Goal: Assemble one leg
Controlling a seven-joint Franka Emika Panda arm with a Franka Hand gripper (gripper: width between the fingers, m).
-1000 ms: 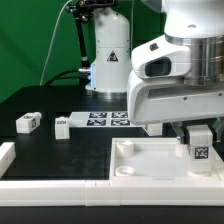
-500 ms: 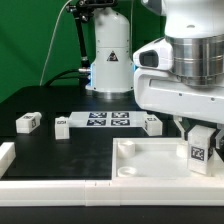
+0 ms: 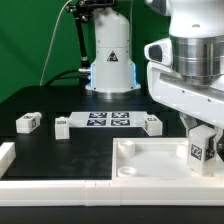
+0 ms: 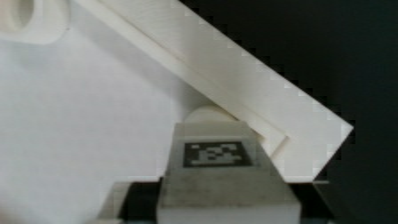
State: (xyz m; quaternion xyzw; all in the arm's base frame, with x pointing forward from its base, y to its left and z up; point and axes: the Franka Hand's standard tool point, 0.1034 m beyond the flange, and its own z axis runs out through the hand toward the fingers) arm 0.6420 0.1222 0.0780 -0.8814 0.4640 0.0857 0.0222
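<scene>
- The gripper [image 3: 201,146] is clamped on the leg [image 3: 199,152]. One finger presses each side of the small white block, and a black-and-white tag faces the camera.
- In the exterior view, the leg stands upright at the right, in the near right corner of the big white panel [image 3: 150,165].
- In the wrist view, the leg [image 4: 217,148] sticks out from between the gripper [image 4: 217,196] fingers. Its tagged end sits close to the inner corner of the panel [image 4: 89,120], where two raised rim edges meet. A round socket [image 4: 25,24] shows at another corner.
- Three more blocks lie loose on the black bench [image 3: 60,152]. The first block [image 3: 27,122] is far to the exterior view's left, and the second block [image 3: 62,126] is just beside the marker board [image 3: 108,119]. The third block [image 3: 152,124] is at the board's other end.
- A white rail [image 3: 50,188] runs along the bench's near edge.
</scene>
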